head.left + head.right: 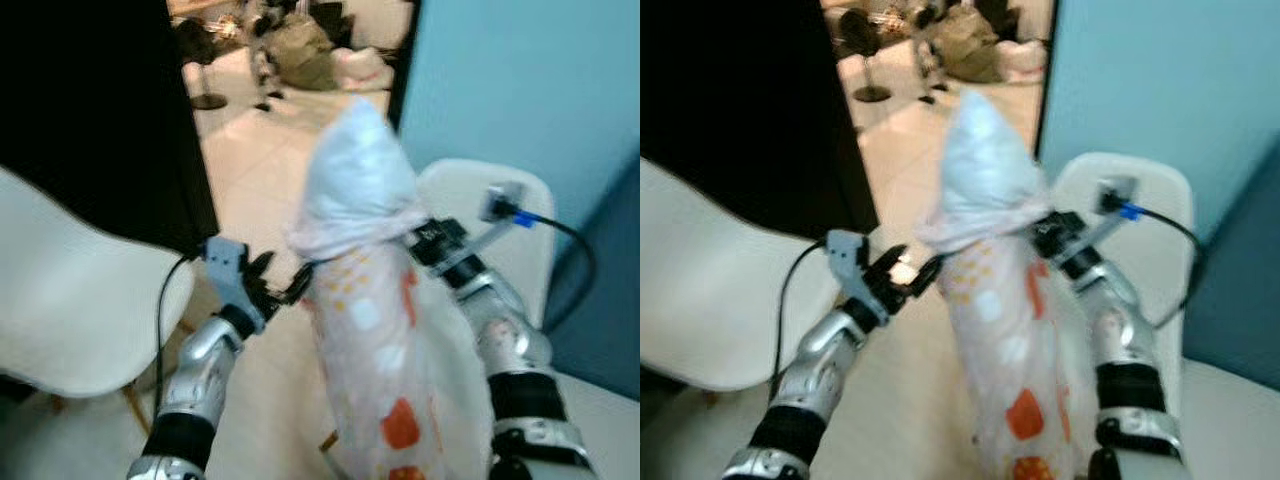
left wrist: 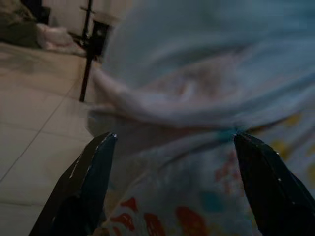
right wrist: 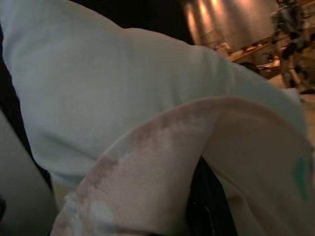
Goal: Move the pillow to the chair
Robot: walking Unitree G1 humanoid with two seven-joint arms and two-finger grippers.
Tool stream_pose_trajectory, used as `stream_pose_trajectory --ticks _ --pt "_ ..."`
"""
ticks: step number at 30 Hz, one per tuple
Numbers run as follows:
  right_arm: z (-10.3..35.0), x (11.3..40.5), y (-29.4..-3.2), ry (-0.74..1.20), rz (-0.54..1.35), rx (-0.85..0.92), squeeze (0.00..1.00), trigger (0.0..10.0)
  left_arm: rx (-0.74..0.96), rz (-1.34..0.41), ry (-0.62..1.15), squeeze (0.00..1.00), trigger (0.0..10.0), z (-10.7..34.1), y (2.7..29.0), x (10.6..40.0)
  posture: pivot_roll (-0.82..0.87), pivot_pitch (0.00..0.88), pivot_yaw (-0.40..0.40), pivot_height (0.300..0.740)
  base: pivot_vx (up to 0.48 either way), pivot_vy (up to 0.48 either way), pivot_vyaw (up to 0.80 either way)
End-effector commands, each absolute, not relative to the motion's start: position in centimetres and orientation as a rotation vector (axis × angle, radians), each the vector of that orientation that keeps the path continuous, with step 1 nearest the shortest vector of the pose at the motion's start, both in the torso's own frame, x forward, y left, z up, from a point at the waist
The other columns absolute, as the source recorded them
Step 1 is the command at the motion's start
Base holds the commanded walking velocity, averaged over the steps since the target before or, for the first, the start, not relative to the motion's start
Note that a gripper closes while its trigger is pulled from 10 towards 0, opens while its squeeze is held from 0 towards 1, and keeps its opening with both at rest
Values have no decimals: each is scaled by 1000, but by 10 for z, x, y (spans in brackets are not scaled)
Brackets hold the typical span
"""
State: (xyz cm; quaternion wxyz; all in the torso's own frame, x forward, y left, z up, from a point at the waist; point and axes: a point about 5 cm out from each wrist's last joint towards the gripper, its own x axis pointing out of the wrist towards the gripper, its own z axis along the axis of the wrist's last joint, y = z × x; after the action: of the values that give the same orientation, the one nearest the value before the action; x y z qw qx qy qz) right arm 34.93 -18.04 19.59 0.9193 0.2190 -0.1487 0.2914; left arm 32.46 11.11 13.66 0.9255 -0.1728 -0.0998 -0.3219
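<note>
A: Right, pillow (image 1: pixel 375 330) first. It stands upright, raised between the two arms in front of the robot. White inner cushion pokes out the top; below that, a pale case printed with orange and yellowish patches.

B: Position against the chairs?

A: White chair (image 1: pixel 70 310) lies to the robot's left, and a second white chair (image 1: pixel 520 215) sits behind the pillow on the right. Pillow looks held clear of both, though blur makes that uncertain.

B: Grippers?

A: Left gripper (image 1: pixel 278 282) is at the pillow's left side, at the edge of the case. In its wrist view the two black fingers (image 2: pixel 83 182) are spread wide, fabric between them. Right gripper (image 1: pixel 428 240) is pressed into the pillow's right side; fabric covers its fingers, so I cannot tell their state.

B: Any writing or labels?

A: None readable. Head views are blurred. Clutter on the tiled floor (image 1: pixel 255 170) beyond the doorway is too soft to identify.
</note>
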Motion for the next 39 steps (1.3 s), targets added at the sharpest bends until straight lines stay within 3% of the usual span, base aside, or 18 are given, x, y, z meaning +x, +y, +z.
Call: stream_pose_trajectory --ticks 1,7,9,15,19,23,29,39 --pt "203 348 -188 -355 585 422 0 10000 -409 -747 -222 0 10000 144 111 319 20 0 -28 740 0 0 775" --pt "206 347 -200 -393 574 434 0 10000 -410 -888 -302 0 10000 171 132 310 20 0 -25 740 0 0 775" --pt "211 343 -210 -430 616 461 0 10000 -385 -938 -368 0 10000 193 151 306 24 0 -26 740 0 0 775" --pt "214 332 -218 -442 746 469 0 10000 -262 -945 -415 0 10000 219 173 304 31 0 -31 740 0 0 775" --pt "207 334 -223 -398 714 452 0 10000 -196 -885 -406 0 10000 229 179 311 34 0 -31 740 0 0 548" --pt "192 347 -218 -293 599 410 0 10000 -154 -889 -349 0 10000 221 168 315 33 0 -32 740 0 0 0" --pt "180 354 -207 -217 548 465 0 10000 -257 -787 -279 0 10000 196 149 324 25 0 -25 740 0 0 -400" --pt "186 351 -199 -274 613 489 0 10000 -223 -831 -316 0 10000 207 149 325 19 0 -22 740 0 0 -675"
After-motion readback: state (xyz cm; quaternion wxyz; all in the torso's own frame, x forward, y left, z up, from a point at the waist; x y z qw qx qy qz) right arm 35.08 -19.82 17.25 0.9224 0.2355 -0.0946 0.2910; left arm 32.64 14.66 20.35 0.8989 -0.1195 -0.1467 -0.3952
